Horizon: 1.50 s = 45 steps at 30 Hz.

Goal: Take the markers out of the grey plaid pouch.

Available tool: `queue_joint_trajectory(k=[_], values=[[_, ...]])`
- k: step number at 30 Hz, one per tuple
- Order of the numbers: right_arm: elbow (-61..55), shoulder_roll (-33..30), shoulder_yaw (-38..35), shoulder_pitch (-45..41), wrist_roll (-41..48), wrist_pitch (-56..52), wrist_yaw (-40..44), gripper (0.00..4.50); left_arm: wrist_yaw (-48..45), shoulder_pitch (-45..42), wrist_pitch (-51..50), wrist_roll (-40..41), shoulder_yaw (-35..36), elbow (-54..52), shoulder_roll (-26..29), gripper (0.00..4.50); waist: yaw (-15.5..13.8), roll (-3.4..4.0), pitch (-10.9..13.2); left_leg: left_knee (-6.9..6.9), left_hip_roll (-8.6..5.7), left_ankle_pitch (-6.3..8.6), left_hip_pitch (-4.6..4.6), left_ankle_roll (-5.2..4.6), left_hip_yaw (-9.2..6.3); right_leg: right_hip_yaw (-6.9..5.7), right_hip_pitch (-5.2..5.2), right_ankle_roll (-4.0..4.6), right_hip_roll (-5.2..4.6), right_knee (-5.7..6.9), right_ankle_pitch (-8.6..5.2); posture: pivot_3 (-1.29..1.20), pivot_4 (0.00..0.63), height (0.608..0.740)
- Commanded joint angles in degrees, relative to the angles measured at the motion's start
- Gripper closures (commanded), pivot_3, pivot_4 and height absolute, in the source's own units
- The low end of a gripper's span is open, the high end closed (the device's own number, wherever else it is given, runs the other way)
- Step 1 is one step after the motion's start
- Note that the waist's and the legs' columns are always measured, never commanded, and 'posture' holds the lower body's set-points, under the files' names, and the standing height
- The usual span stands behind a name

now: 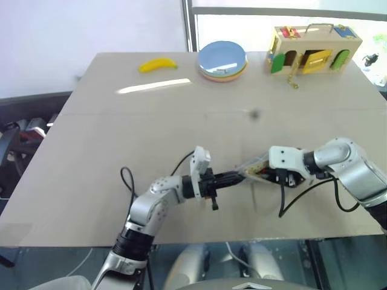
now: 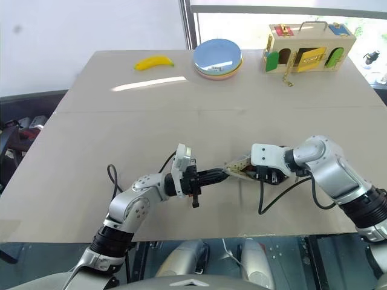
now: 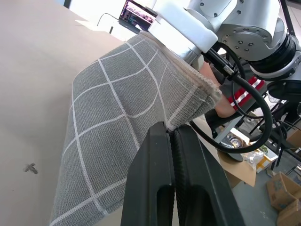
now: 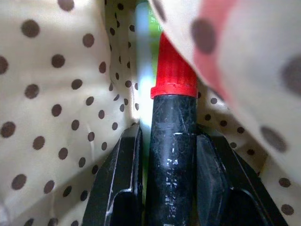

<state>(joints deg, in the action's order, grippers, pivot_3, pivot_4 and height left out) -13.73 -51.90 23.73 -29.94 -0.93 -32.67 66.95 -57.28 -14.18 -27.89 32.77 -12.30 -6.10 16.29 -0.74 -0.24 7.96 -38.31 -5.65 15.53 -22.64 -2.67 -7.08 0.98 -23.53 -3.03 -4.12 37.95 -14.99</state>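
We count one grey plaid pouch, one red-capped marker, one banana, one plate stack, one wooden latch box, two grippers.

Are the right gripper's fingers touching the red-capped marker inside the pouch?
Touching. The right wrist view shows both fingers pressed against the marker barrel, with no gap.

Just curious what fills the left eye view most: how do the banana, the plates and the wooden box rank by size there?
1. Wooden box
2. Plates
3. Banana
All three sit along the table's far edge, so nearness hardly skews this.
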Motion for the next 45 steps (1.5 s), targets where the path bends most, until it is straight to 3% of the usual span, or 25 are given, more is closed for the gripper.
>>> queue_joint_trajectory(k=[1, 16, 25, 27, 28, 29, 45], values=[[-2.70, -1.15, -3.65, -0.77, 0.69, -2.17, -0.25, 3.62, -0.57, -0.18, 0.03, 0.47, 0.67, -1.03, 0.49, 4.50, -0.01, 0.00, 0.00, 0.00, 0.00, 0.00, 0.00, 0.00, 0.00, 0.00, 0.00, 0.00, 0.00, 0.00, 0.00, 0.00, 0.150, 0.740], [-7.89, -4.15, -10.49, 1.00, 6.60, -4.04, 0.57, 3.62, -0.54, -0.23, -0.08, 0.29, 0.87, -0.66, 0.38, 4.50, -0.05, 0.02, 0.02, 0.03, 0.00, 0.00, -0.02, 0.00, 0.00, 0.00, -0.02, 0.00, -0.01, -0.03, 0.00, 0.00, 0.150, 0.740], [-5.94, -3.95, -9.31, 1.98, 7.50, -2.16, -0.17, 3.62, -0.68, -0.54, -0.22, 0.33, 0.79, -0.33, 0.17, 4.50, -0.05, 0.02, 0.02, 0.04, 0.00, 0.00, -0.02, 0.00, 0.00, 0.00, -0.02, 0.00, -0.01, -0.03, 0.00, 0.00, 0.150, 0.740], [-5.74, -3.82, -9.06, 2.45, 7.28, -1.84, -0.58, 2.60, -0.75, -0.65, -0.22, 0.29, 0.73, -0.25, 0.15, 4.50, -0.05, 0.02, 0.02, 0.04, 0.00, 0.00, -0.02, -0.01, 0.00, 0.00, -0.02, 0.00, -0.01, -0.03, 0.00, 0.00, 0.150, 0.740], [-5.38, -3.44, -8.99, 2.56, 6.79, -1.49, -1.42, 2.45, -0.79, -0.71, -0.23, 0.30, 0.76, -0.20, 0.16, 4.50, -0.04, 0.02, 0.02, 0.04, 0.00, 0.00, -0.02, 0.00, 0.00, 0.00, -0.02, 0.00, -0.01, -0.03, 0.00, 0.00, 0.150, 0.740], [-5.04, -3.16, -8.88, 2.57, 6.52, -1.27, -1.97, 1.99, -0.81, -0.74, -0.24, 0.31, 0.79, -0.15, 0.17, 4.50, -0.03, 0.02, 0.02, 0.04, 0.00, 0.00, -0.02, 0.00, 0.00, 0.00, -0.02, 0.00, -0.01, -0.03, 0.00, 0.00, 0.150, 0.740], [1.76, -1.42, -5.78, 3.94, 2.26, 4.01, -4.08, 1.99, -0.26, -0.25, -0.52, 0.48, 0.95, -0.76, 0.24, 4.50, 0.02, 0.02, 0.02, 0.03, 0.00, 0.00, -0.02, 0.00, 0.01, 0.00, -0.02, 0.00, 0.00, -0.02, 0.00, 0.00, 0.150, 0.740]])
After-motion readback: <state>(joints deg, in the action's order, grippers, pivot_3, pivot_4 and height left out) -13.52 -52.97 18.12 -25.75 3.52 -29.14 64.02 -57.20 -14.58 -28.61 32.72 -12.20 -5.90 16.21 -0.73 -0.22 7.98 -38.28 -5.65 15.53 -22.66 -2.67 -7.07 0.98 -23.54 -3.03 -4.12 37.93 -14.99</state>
